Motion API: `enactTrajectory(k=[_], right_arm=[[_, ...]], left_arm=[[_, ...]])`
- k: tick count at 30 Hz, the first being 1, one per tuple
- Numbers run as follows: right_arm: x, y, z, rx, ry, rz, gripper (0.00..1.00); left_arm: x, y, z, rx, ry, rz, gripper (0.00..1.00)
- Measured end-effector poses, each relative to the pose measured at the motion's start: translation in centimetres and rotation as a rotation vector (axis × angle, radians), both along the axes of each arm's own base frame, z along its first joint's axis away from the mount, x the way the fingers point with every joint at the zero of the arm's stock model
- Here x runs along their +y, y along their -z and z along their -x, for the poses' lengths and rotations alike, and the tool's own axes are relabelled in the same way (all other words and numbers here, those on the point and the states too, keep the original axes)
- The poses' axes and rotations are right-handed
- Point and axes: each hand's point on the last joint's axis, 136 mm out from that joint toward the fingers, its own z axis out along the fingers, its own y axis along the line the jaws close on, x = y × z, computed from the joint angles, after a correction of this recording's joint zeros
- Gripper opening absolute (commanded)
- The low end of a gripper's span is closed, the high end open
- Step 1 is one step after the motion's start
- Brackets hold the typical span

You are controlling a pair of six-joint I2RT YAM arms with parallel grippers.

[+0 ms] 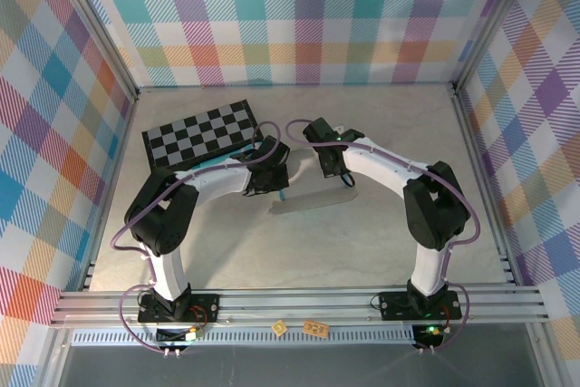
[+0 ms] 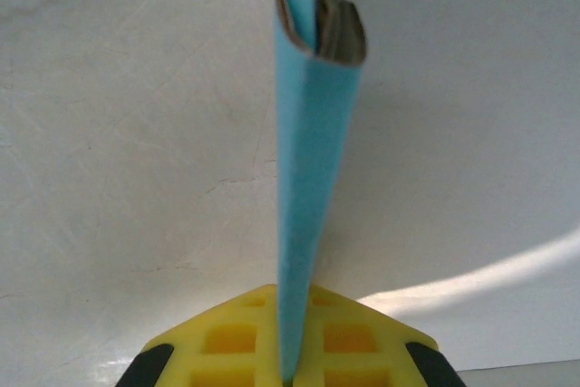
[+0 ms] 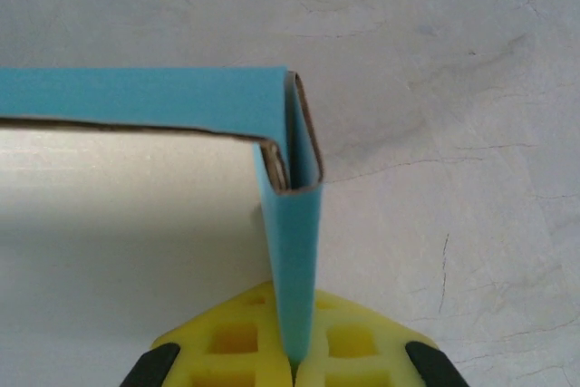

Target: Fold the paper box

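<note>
Showing, from the top view, the paper box (image 1: pixel 313 198) lying mid-table (image 1: pixel 272 260), with the left gripper (image 1: pixel 272 180) and the right gripper (image 1: pixel 343 174) at opposite ends. Left wrist view: yellow pads (image 2: pixel 227 342) pinch a doubled turquoise end wall. Right wrist view: the pads (image 3: pixel 349 342) likewise clamp the opposite folded wall beside its corner. Likely hazards: unequal pulling by the arms could buckle or tear the thin card, and a loose tuck may spring open on release.

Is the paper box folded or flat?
Partly folded: the box has end walls raised and doubled over, pinched by the left gripper and right gripper.
</note>
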Motion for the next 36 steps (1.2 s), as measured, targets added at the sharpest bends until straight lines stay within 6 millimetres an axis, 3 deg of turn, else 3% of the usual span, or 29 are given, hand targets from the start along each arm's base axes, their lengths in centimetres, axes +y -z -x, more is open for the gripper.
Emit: enactTrajectory(k=[3,6,7,11,14,21,25,32,36], right_arm=[[0.0,0.1,-0.1,0.005,0.01,0.001,0.0],[-0.1,0.3,0.0,0.012,0.018,0.005,0.0],[-0.2,0.3,0.0,0.013,0.022,0.011,0.0],[-0.3,0.1,-0.1,0.01,0.033,0.013,0.0],[-0.4,-0.1,-0.1,0.01,0.047,0.012,0.0],[-2.2,0.3,-0.4,0.034,0.134,-0.027,0.0],[-4.3,1.0,-0.5,0.076,0.247,-0.083,0.0],[-9.2,2.6,0.0,0.204,0.594,-0.228,0.0],[-10.8,3.0,0.7,0.267,0.85,-0.338,0.0]], left_arm=[[0.2,-0.1,0.1,-0.011,-0.007,-0.038,0.0],[0.5,-0.1,0.1,-0.016,-0.017,-0.059,0.31],[0.7,-0.1,0.2,-0.013,-0.021,-0.073,0.36],[0.9,-0.8,0.1,-0.008,-0.03,-0.095,0.5],[0.3,-2.6,-0.8,-0.026,-0.035,-0.079,0.59],[-0.3,-8.6,-2.4,-0.081,-0.073,0.016,0.67],[1.0,-12.2,-4.1,-0.119,-0.137,0.082,0.67],[2.5,-20.3,-7.7,-0.248,-0.198,0.187,0.65],[1.7,-22.3,-7.8,-0.27,-0.172,0.23,0.63]])
